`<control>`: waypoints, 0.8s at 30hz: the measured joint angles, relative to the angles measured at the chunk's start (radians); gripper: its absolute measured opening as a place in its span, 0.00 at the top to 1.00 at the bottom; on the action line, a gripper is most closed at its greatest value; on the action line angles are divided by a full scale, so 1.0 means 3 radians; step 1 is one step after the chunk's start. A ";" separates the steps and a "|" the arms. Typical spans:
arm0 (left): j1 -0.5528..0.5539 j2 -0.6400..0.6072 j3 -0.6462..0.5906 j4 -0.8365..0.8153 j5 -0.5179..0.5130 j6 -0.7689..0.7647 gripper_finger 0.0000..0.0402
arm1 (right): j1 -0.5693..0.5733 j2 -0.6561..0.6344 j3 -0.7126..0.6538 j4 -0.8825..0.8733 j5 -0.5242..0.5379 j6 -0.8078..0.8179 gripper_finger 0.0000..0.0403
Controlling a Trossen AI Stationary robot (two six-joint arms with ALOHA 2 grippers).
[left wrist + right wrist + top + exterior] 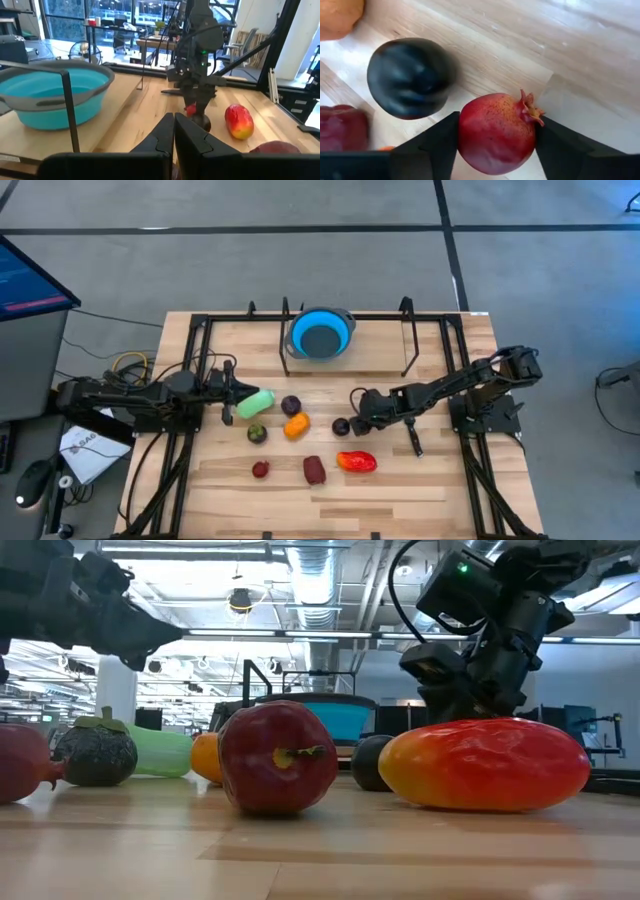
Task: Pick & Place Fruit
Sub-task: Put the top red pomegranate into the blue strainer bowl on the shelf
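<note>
My right gripper [359, 414] stands right of table centre, closing on a red pomegranate [495, 132]. A dark plum [341, 426] lies just beside it on the wood. My left gripper [228, 393] hovers shut at the left, its fingers [174, 131] closed together, next to the pale green oblong fruit [256, 404]. Lying loose on the table are a purple piece [291, 405], an orange one [296, 425], an olive one [257, 433], two maroon ones [260, 469] [314, 470] and the larger red-orange fruit [356, 462]. My right gripper is closing on the pomegranate across its round body [465, 131], one finger [442, 135] on each side, its little crown [530, 109] pointing sideways from between them. The fingers come from above, slanting in from the table's right. The fruit still rests on the wood.
The round blue bowl [321, 333] sits at the far edge, centred, inside a black metal frame [405, 330] that runs around the table. Bare wood lies between the bowl and the fruit. A monitor and cables sit off the left edge.
</note>
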 joint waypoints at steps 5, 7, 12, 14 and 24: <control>0.0000 0.0000 0.0000 0.0199 -0.0003 -0.0197 0.98 | -0.0003 -0.0102 -0.0018 -0.0055 0.0174 -0.0399 0.55; 0.0000 0.0006 0.0000 0.0370 -0.0012 -0.0327 0.98 | -0.0003 -0.0213 -0.0018 -0.0064 0.0331 -0.0589 0.54; 0.0000 0.0198 0.0000 0.0933 -0.0013 -0.0522 0.98 | 0.0033 -0.0562 -0.0015 -0.0112 0.0957 -0.1356 0.47; 0.0000 0.0401 0.0000 0.1192 -0.0013 -0.0589 0.98 | 0.0081 -0.0654 -0.0012 0.0072 0.1290 -0.1821 0.47; 0.0001 0.2073 0.0650 0.1613 -0.0298 -0.0801 0.98 | 0.0217 -0.0346 0.0029 0.1529 0.2066 -0.3818 0.51</control>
